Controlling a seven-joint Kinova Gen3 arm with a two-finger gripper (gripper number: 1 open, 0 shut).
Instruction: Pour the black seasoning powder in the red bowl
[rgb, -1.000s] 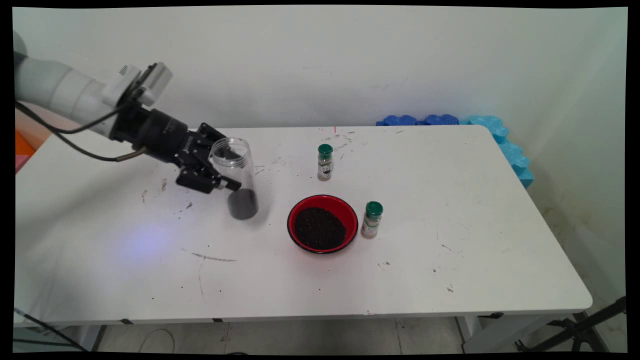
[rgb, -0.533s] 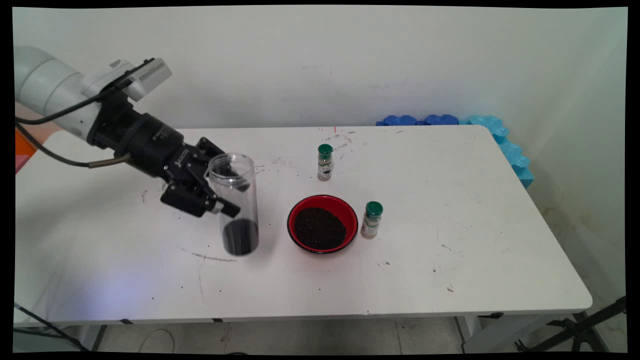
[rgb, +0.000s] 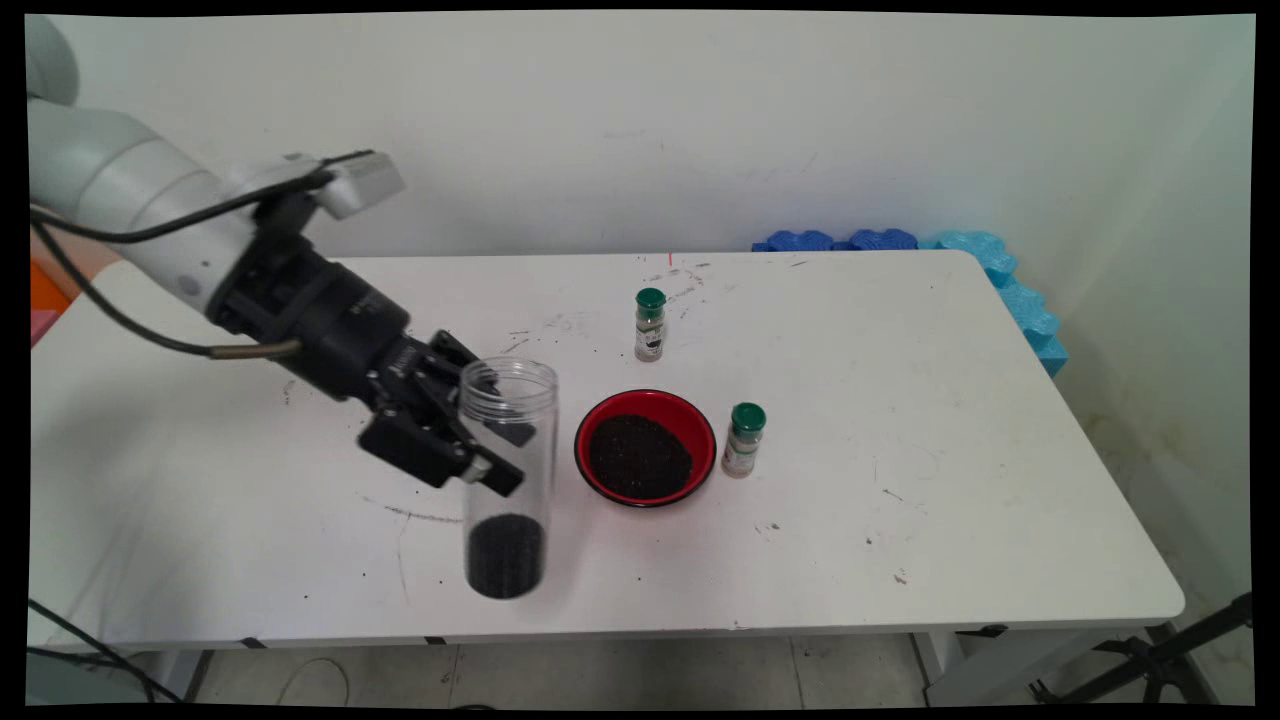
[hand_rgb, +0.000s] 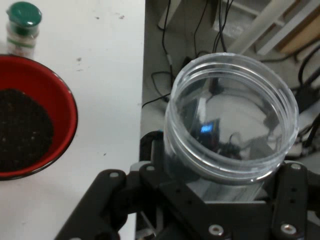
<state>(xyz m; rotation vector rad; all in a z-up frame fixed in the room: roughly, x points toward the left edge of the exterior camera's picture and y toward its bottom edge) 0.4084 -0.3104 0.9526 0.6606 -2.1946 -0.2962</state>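
A plain white wall (rgb: 700, 120) runs behind the white table (rgb: 900, 420) (its top scuffed with dark marks and specks). Blue foam pieces (rgb: 1000, 270) sit wedged between the table's far right corner and the wall. Below the near edge lies pale tiled floor (rgb: 620, 675), with black cables (hand_rgb: 200, 30) trailing across it.

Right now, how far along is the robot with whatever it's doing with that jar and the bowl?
Not done yet, it seems, though the red bowl already holds a heap of dark grains. In hand: the pincer grips the clear jar upright, left of the bowl, with only a little dark stuff at its bottom. Untouched: two green-capped bottles stand closed by the bowl. What remains I can't tell.
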